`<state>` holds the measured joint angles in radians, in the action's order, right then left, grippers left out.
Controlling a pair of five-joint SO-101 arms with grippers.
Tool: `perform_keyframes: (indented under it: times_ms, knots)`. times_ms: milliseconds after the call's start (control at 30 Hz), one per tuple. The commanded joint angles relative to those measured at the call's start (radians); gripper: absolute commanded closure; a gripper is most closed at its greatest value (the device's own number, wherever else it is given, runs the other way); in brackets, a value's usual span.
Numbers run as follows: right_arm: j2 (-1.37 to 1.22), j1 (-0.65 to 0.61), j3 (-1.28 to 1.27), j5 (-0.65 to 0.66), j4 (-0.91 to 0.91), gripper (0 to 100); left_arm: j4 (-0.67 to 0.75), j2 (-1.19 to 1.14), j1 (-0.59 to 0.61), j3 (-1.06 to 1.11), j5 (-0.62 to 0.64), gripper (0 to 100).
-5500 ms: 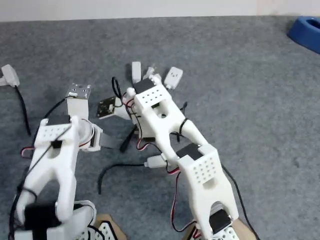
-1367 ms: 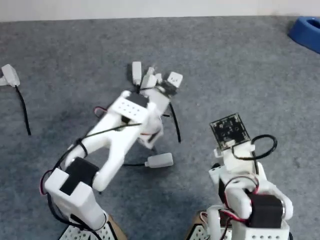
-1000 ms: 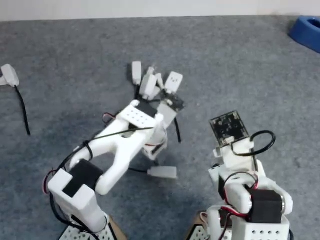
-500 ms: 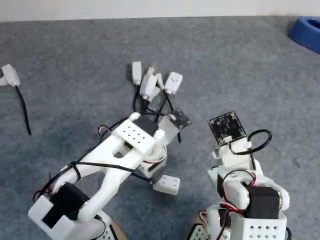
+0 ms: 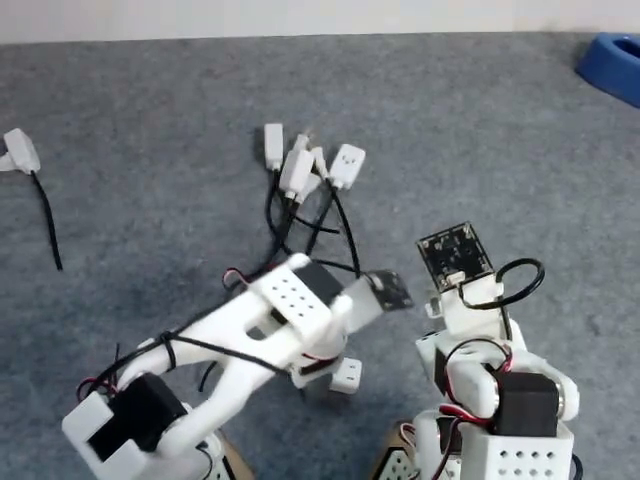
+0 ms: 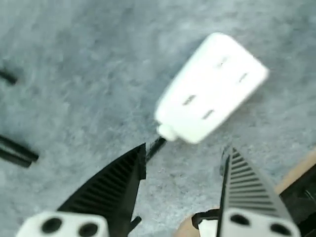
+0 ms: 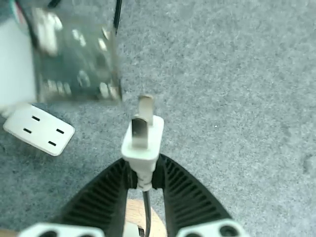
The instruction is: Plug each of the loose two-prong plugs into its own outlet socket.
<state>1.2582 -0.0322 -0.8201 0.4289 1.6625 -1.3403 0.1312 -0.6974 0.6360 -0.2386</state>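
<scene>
A white outlet socket (image 6: 212, 89) with two pairs of slots lies on the grey carpet, a black cord leaving its end. My left gripper (image 6: 185, 150) hangs just above it, open, with the cord running close by one finger (image 6: 118, 187). From the high view the socket (image 5: 346, 375) peeks out under the left arm (image 5: 290, 310). My right gripper (image 7: 144, 168) is shut on a white two-prong plug (image 7: 142, 136), prongs pointing away from the wrist. The same socket (image 7: 39, 129) lies off to the side of that plug. The right arm (image 5: 480, 350) is folded back at the near edge.
A cluster of white plugs and sockets (image 5: 300, 160) with tangled black cords lies at the table's middle back. Another white plug (image 5: 18, 150) with a black cord sits at the far left. A blue container (image 5: 612, 58) is at the back right corner.
The left arm has drawn back from the cluster toward the near edge, and the socket has slid with it. The right arm, stretched out 5.5 s ago, has since closed on the plug, lifted it and folded back.
</scene>
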Motion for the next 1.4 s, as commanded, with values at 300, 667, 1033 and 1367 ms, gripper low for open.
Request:
perform_keyframes:
  times_ms: [300,667,1033,1367]
  knots:
    - [-0.012,0.008,0.004,0.009,-0.016,99.3,0.213,0.028,-0.024,0.097,-0.150,74]
    - [-0.012,0.007,0.002,0.009,-0.016,99.3,0.064,0.039,-0.058,-0.027,-0.198,74]
    - [-0.010,0.007,0.001,0.026,-0.013,99.3,0.052,-0.008,-0.001,-0.232,-0.319,74]
    - [-0.010,-0.050,-0.001,0.025,-0.015,99.3,0.021,-0.231,0.050,-0.371,-0.384,74]
